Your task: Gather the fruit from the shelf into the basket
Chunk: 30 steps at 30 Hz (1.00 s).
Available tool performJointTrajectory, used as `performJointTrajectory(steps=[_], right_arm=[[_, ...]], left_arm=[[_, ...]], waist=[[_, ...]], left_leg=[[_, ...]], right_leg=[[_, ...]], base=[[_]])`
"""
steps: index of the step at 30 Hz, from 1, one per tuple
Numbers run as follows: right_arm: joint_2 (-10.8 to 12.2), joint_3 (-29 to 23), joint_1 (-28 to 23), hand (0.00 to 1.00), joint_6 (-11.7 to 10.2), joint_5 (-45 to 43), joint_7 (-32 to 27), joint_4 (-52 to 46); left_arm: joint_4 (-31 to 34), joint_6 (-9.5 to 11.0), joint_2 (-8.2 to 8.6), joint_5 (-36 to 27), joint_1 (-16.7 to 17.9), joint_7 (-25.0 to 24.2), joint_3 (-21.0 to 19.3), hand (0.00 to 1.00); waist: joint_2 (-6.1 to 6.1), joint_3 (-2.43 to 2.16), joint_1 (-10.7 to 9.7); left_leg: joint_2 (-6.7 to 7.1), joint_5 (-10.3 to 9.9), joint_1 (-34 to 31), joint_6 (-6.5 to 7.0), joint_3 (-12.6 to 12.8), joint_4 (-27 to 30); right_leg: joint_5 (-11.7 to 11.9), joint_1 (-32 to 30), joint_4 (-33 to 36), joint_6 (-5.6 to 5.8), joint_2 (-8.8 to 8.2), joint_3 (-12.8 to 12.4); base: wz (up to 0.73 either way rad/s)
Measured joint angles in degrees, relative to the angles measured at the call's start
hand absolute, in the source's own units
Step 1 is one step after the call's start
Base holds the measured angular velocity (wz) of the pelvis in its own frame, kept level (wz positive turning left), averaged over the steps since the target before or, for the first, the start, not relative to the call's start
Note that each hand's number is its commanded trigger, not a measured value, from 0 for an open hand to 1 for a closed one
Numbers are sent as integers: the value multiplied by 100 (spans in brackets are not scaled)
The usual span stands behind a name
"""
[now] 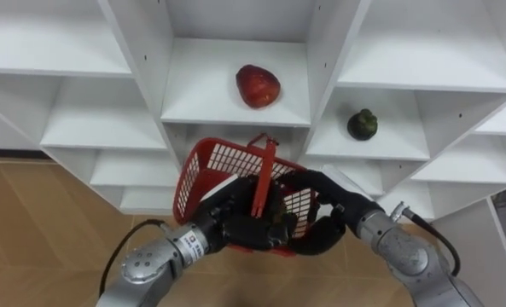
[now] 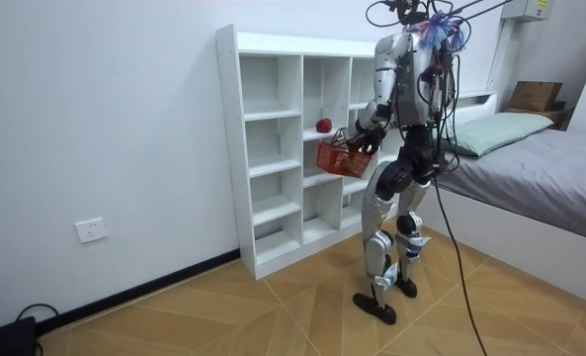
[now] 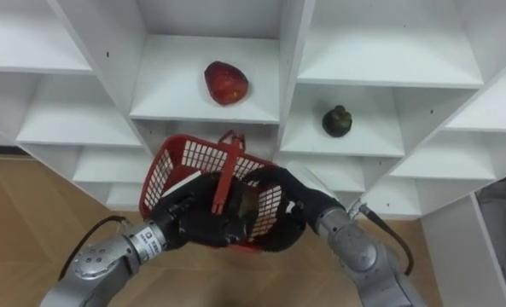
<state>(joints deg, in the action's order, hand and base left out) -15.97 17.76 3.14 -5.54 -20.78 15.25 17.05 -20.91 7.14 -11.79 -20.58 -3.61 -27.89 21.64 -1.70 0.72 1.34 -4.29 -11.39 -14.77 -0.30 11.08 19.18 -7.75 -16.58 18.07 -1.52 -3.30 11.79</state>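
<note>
A red fruit [image 1: 258, 85] lies on the middle shelf of the white closet [image 1: 133, 128], straight ahead and above my hands. One compartment to the right sits a dark green fruit [image 1: 362, 124]. I hold a red mesh basket [image 1: 212, 166] tilted in front of the lower shelves, its handle standing up. My left hand [image 1: 234, 223] is curled on the basket's near side by the handle. My right hand [image 1: 331, 209] arches over the basket's right rim and into it. What lies inside the basket is hidden. In the room view I stand upright close to the closet.
The closet's other compartments [image 2: 273, 148] hold nothing that I can see. Wooden floor [image 1: 39, 222] lies below on the left. A bed [image 2: 540, 168] stands close behind me at the room view's right.
</note>
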Motion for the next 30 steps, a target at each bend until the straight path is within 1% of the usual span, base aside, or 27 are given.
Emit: performJointTrajectory(steps=[5, 14, 22, 26, 28, 30], right_arm=[[-30, 67, 0, 0, -8, -1, -11, 0], [-48, 81, 0, 0, -28, 0, -16, 0], [-47, 82, 1, 0, -92, -1, -37, -6], [-68, 119, 0, 0, -111, 4, -91, -49], [-114, 148, -1, 0, -111, 9, -93, -145], [-163, 171, -25, 0, -112, 19, -112, -332]], left_arm=[[12, -3, -14, 1, 1, 0, 4, 100], [64, -3, -26, 0, 1, 0, 5, 100], [64, -2, -39, 9, 13, 1, -15, 100], [64, -2, -97, 11, 13, 28, -17, 100], [63, 2, -153, 10, 29, 49, -16, 100], [63, 48, -204, 5, 119, 165, -18, 100]], waist=[[5, 2, 49], [-6, 5, 50], [-38, 10, 53], [-55, 8, 57], [-69, 15, 66], [-93, 20, 54]], left_leg=[[5, 0, 22, 0, -7, -2], [9, 0, 24, 0, 5, -2], [5, 0, 27, 0, 39, -3], [3, 1, 59, -1, 41, -4], [4, 1, 123, -2, 40, -27], [3, 3, 267, -6, 35, -87]], right_leg=[[-2, 9, 27, -1, -3, -12], [-28, -2, 61, 1, -11, -15], [-32, -11, 61, 1, -11, -21], [-31, 14, 60, -1, -5, -29], [-31, 78, 44, -1, -1, -30], [-31, 243, -47, 3, 27, -23]], base=[[-2], [0], [0], [0], [0], [2]])
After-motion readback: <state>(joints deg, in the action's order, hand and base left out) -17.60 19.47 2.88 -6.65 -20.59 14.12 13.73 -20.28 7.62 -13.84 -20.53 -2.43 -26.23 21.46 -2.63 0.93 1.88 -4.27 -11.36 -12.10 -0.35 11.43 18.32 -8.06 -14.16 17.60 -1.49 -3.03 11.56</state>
